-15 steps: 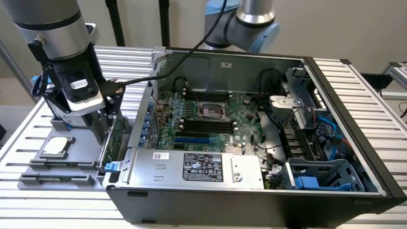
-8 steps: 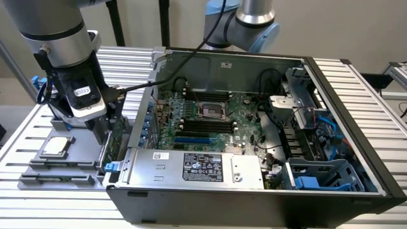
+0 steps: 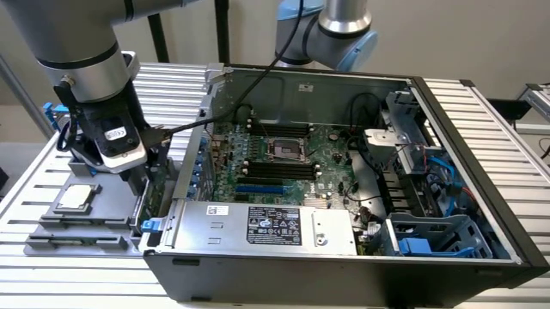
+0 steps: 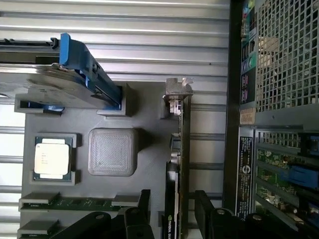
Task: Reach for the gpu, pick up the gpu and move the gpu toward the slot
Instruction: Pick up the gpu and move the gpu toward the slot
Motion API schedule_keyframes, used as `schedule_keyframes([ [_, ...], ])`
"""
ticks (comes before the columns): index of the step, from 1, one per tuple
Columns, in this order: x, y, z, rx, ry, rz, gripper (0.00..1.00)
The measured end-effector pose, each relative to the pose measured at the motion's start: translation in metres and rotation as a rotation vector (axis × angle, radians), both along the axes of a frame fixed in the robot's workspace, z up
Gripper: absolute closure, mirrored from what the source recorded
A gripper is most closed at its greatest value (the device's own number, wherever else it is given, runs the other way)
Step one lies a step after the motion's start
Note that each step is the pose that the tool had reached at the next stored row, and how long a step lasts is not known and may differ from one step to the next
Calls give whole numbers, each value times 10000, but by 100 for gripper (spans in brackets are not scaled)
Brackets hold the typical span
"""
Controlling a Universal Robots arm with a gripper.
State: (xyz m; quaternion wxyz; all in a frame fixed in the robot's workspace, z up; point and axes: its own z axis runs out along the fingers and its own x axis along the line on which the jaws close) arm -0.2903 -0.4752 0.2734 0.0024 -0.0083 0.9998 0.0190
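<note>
Currently the claw (image 4: 172, 193) sits low over the grey fixture tray (image 4: 144, 124) on the table (image 4: 124, 30). Its fingers (image 4: 144, 209) are apart and straddle the gpu (image 4: 180, 149), with nothing clamped. The gpu stands on edge in its holder on the tray's side nearest the pc case (image 4: 279, 74), with the metal bracket (image 4: 178, 92) at the end away from the claw. In the exterior view it sits just beside the case's outer wall, under the arm. I see a gap on both sides of the card in the wrist view, so I read this as the tail of the reach, grasp not yet made. The card looks nearer the case-side finger than the other one. I'd centre the claw first so closing doesn't shove the board sideways in its holder. I'd keep the pads square to the board faces, grip on the board rather than on the bracket, and close slowly, since a thin card can flex or tip. The case wall is close on that side, so there's little room for lateral correction. The hard drive (image 4: 60, 84), cpu chip (image 4: 51, 158) and ram stick (image 4: 75, 201) lie across the tray, well apart from the fingers.
</note>
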Motion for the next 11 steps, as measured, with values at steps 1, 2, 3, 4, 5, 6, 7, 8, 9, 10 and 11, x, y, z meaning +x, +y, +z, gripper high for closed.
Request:
schedule_keyframes([
  [1,0,0,-18,0,0,-3,52],
  [2,0,0,-36,0,0,-5,52],
  [3,0,0,-54,0,0,-9,52],
  [4,0,0,-72,0,0,-13,52],
  [5,0,0,-90,1,-1,-17,52],
  [6,0,0,-109,1,-1,-23,52],
  [7,0,0,-128,0,0,-31,52],
  [8,0,0,-145,0,0,-39,52],
  [9,0,0,-164,0,0,-47,52],
  [10,0,0,-182,0,0,-56,52],
  [11,0,0,-200,1,0,-65,52],
])
